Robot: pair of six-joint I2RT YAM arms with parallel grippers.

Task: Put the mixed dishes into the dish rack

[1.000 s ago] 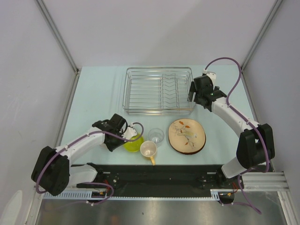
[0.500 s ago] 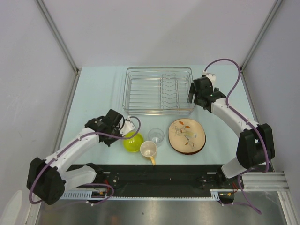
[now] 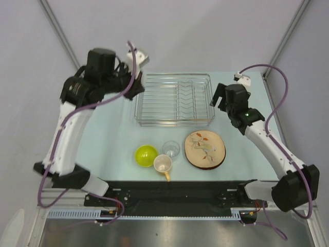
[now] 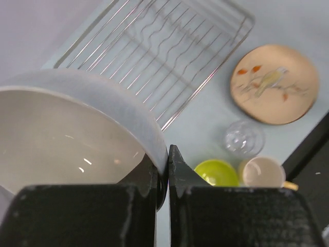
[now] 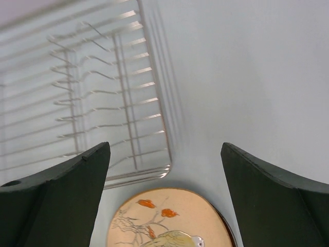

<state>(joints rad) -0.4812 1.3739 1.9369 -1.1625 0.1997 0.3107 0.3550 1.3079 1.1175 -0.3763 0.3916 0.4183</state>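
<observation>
White bowl (image 4: 67, 139), pinched by its rim between the pressed-together fingers (image 4: 177, 167) of the left tool (image 4: 165, 164). One finger lay inside the wall and one outside, a grip that suits a thin rim and leaves the bowl's body free to be lowered. The bowl hung above and to the left of the dish rack (image 3: 175, 100), clear of its raised sides and touching no wire, presumably so it could pass over them before descending. The remaining dishes sat on the bench (image 3: 108, 118) in front of the rack: lime-green bowl (image 3: 145, 155), small clear glass (image 3: 171, 149), mug (image 3: 163, 164) and round wooden plate (image 3: 205, 149), close together but outside the rack. The right tool (image 5: 164, 149) was spread wide and carried nothing. It was poised by the rack's right near corner, above the plate's far edge, probably placed for the next pick.
</observation>
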